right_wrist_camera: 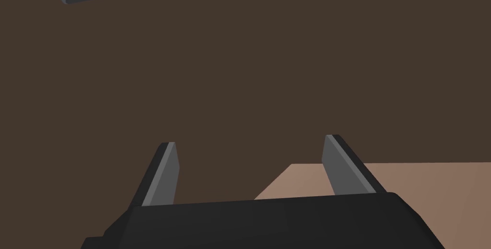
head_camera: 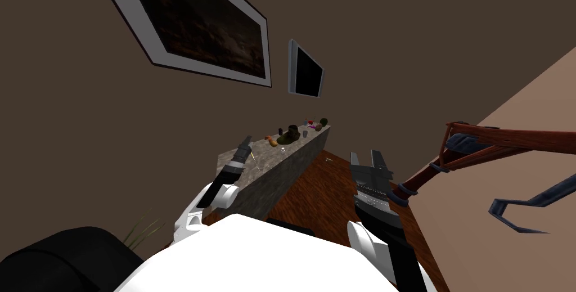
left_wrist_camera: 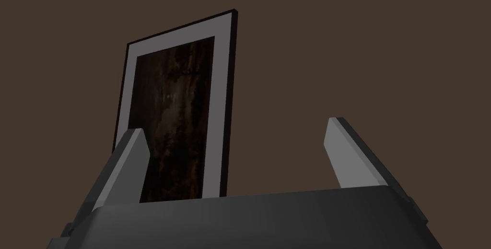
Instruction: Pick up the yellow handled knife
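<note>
A thin knife with a yellow handle [head_camera: 255, 158] lies on the near part of a speckled grey counter [head_camera: 292, 156]. My left gripper [head_camera: 246, 139] hovers over the counter's near end, just left of the knife. In the left wrist view its fingers [left_wrist_camera: 130, 160] stand wide apart with nothing between them. My right gripper [head_camera: 367, 155] is raised over the wooden floor to the right of the counter, and its fingers [right_wrist_camera: 165, 169] are likewise apart and empty.
Several small items sit farther along the counter: an orange one [head_camera: 273, 142], a dark green lump [head_camera: 289, 134], a grey cup [head_camera: 304, 134]. A reddish-brown chair frame [head_camera: 478, 148] stands at the right. A dark seat [head_camera: 62, 257] and plant leaves [head_camera: 140, 229] are at lower left.
</note>
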Available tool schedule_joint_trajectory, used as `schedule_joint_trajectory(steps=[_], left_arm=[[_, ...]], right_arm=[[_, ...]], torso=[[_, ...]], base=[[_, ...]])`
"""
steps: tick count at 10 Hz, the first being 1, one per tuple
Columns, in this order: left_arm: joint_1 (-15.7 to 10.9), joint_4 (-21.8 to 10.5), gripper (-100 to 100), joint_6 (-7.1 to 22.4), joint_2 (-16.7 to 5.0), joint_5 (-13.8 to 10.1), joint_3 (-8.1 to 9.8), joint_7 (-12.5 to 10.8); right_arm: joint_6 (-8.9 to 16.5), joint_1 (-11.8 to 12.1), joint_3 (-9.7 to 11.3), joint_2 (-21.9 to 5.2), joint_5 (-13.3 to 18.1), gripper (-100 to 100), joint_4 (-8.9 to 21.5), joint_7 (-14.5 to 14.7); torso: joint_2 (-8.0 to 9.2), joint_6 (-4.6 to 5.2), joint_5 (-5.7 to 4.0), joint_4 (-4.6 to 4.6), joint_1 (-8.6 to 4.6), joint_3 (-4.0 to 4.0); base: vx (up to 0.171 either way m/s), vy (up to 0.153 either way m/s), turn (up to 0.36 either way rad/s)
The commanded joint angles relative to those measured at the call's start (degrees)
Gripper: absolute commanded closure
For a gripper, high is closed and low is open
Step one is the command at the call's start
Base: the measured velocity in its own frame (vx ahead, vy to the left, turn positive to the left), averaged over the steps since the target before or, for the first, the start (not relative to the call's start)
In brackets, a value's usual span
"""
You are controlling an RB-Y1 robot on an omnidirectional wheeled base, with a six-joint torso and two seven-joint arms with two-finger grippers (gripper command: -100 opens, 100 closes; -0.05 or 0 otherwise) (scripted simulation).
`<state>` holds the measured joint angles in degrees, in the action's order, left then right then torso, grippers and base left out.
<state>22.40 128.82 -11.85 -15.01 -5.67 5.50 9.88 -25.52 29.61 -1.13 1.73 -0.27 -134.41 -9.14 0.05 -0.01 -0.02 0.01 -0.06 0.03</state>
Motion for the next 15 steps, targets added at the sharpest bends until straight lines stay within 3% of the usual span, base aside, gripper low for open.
schedule_joint_trajectory(steps=[1, 2, 3, 4, 5, 6, 11, 13, 14, 15], left_arm=[[-0.65, -1.25, -100, 2.86, -1.94, -0.37, 0.48, 0.67], [-0.65, -1.25, -100, 3.67, -1.94, -0.37, 0.48, 0.67], [-1.43, -2.30, -100, 5.70, -3.51, -0.66, 0.79, 1.37], [-1.43, -2.30, -100, 6.93, -3.51, -0.66, 0.79, 1.37], [-2.26, -3.40, -100, 8.42, -5.08, -0.99, 1.08, 2.08], [-2.26, -3.40, -100, 10.05, -5.08, -0.99, 1.08, 2.08], [-5.03, -7.10, -100, 19.05, -9.65, -2.27, 1.88, 4.17], [-5.03, -7.10, -100, 21.11, -9.65, -2.27, 1.88, 4.17], [-6.04, -8.44, -100, 23.15, -11.13, -2.81, 2.10, 4.85], [-6.04, -8.44, -100, 24.37, -11.13, -2.81, 2.10, 4.85]], right_arm=[[0.00, 0.00, 0.00, 0.00, 0.00, 0, 0.00, 0.00], [0.00, 0.00, 0.00, 0.00, 0.00, 0, 0.00, 0.00], [0.00, 0.00, 0.00, 0.00, 0.00, 0, 0.00, 0.00], [0.00, 0.00, 0.00, 0.00, 0.00, 0, 0.00, 0.00], [0.00, 0.00, 0.00, 0.00, 0.00, 0, 0.00, 0.00], [0.00, 0.00, 0.00, 0.00, 0.00, 0, 0.00, 0.00], [0.00, 0.00, 0.00, 0.00, 0.00, 0, 0.00, 0.00], [0.00, 0.00, 0.00, 0.00, 0.00, 0, 0.00, 0.00], [0.00, 0.00, 0.00, 0.00, 0.00, 0, 0.00, 0.00], [0.00, 0.00, 0.00, 0.00, 0.00, 0, 0.00, 0.00]], torso=[[0.00, 0.00, 0.00, 0.00, 0.00, 0.00], [0.00, 0.01, 0.00, 0.00, -0.01, 0.00], [0.00, 0.00, 0.00, 0.00, 0.00, 0.00], [-0.02, 0.01, 0.00, 0.00, 0.00, -0.01], [-0.02, 0.00, 0.00, 0.00, 0.00, -0.01], [-0.01, 0.01, 0.00, 0.00, -0.01, -0.01], [-0.03, 0.00, 0.01, -0.01, 0.02, -0.02], [-0.04, -0.01, 0.01, -0.01, 0.03, -0.02], [-0.04, 0.00, 0.01, -0.01, 0.06, -0.02], [-0.05, 0.00, 0.01, -0.01, 0.05, -0.03]], base=[[-0.016, -0.024, -0.017], [-0.014, -0.021, -0.010], [-0.011, -0.021, -0.022], [-0.010, -0.019, -0.013], [-0.016, -0.023, -0.023], [-0.014, -0.019, -0.013], [-0.009, -0.017, -0.023], [-0.003, -0.006, -0.009], [-0.003, -0.007, -0.030], [-0.003, -0.007, -0.022]])
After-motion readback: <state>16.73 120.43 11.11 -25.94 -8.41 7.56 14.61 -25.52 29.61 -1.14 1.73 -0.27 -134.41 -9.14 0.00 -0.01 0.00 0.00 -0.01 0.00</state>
